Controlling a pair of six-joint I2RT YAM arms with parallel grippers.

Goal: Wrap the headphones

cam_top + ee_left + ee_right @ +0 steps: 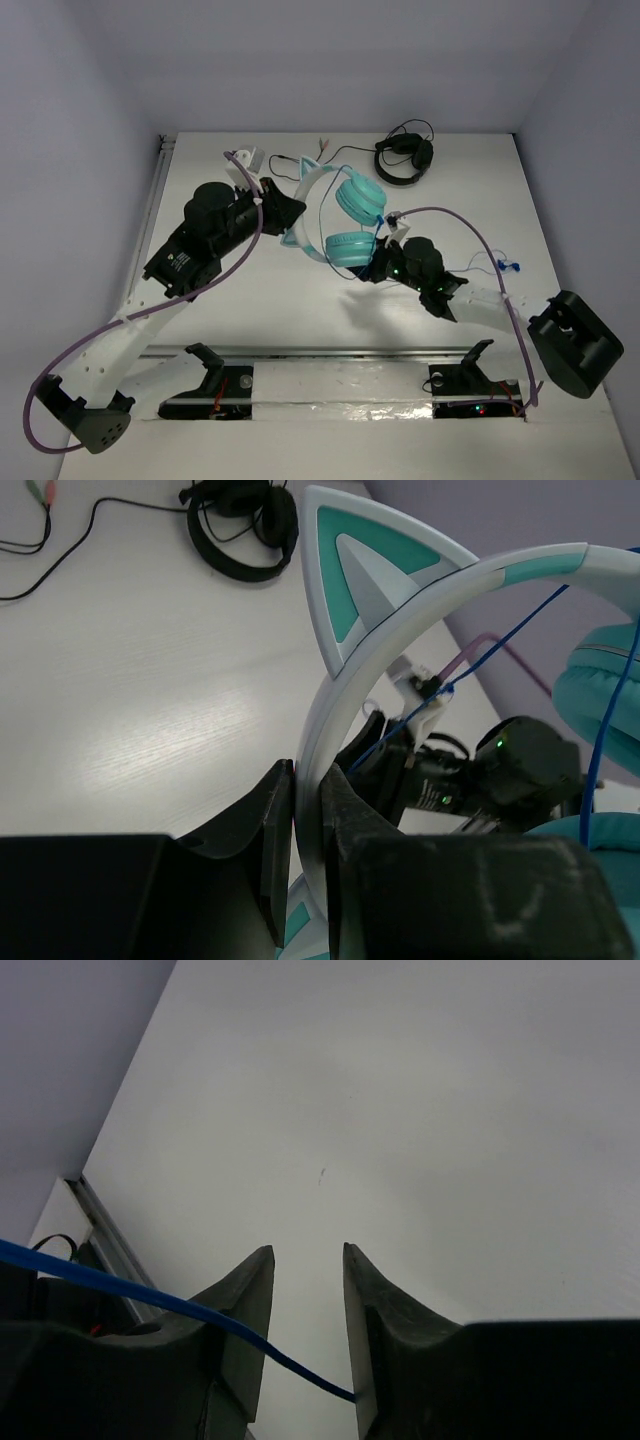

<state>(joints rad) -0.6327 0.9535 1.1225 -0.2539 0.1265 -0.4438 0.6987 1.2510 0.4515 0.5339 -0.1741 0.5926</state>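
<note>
The teal headphones [358,200] are held up over the middle of the table, both round ear cups facing each other. My left gripper [290,212] is shut on the pale cat-ear headband [400,610], which is pinched between its jaws [308,780]. The thin blue cable [500,645] runs from the headband area down toward my right gripper [368,272], just below the lower ear cup. In the right wrist view the cable [150,1295] crosses loosely between the jaws of my right gripper [307,1252], which stand apart. The cable's far end [508,266] lies on the table to the right.
Black headphones [405,160] with a black cable lie at the back of the table and also show in the left wrist view [240,525]. A thin dark cable with plugs [40,500] lies at the back left. Walls close in on three sides.
</note>
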